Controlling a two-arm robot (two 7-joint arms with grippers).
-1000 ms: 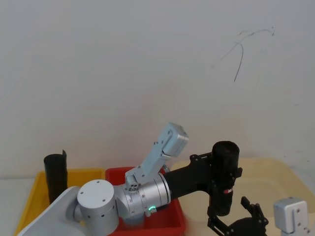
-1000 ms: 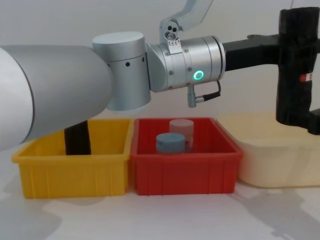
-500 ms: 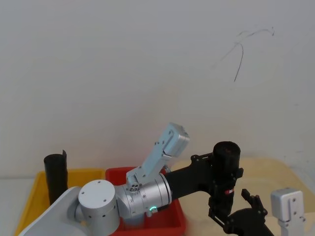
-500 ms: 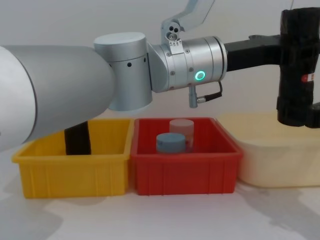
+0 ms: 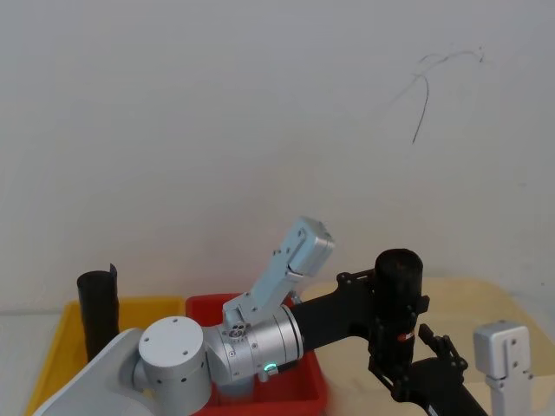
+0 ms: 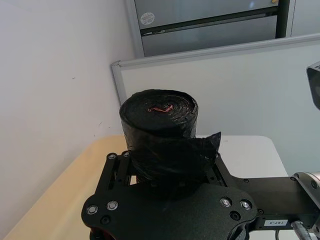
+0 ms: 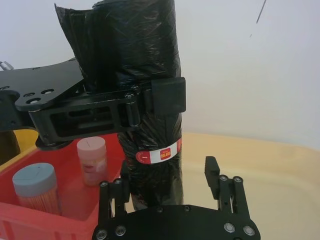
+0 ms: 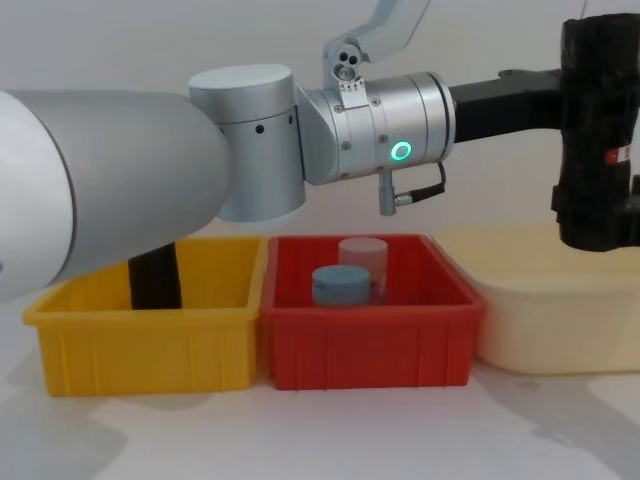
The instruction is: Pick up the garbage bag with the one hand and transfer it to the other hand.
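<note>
Handover midway: glossy black plastic garbage bag roll (image 7: 142,47) clamped upright by silver-armed black left end effector (image 7: 148,103); slim black right end effector (image 7: 167,182) agape around its base at six o'clock. Next, likely: closing right, then releasing left.

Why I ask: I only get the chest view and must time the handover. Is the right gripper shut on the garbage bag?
Observer: No. The right gripper is open, its fingers flanking the garbage bag below the red-and-white sticker.
Operator: Evenly spaced?
Observer: No. The finger away from the red bin stands clear of the bag; the other sits close beside it.
Operator: And the left grip?
Observer: The left gripper is shut on the bag above the sticker; a loose plastic flap sticks out there.
</note>
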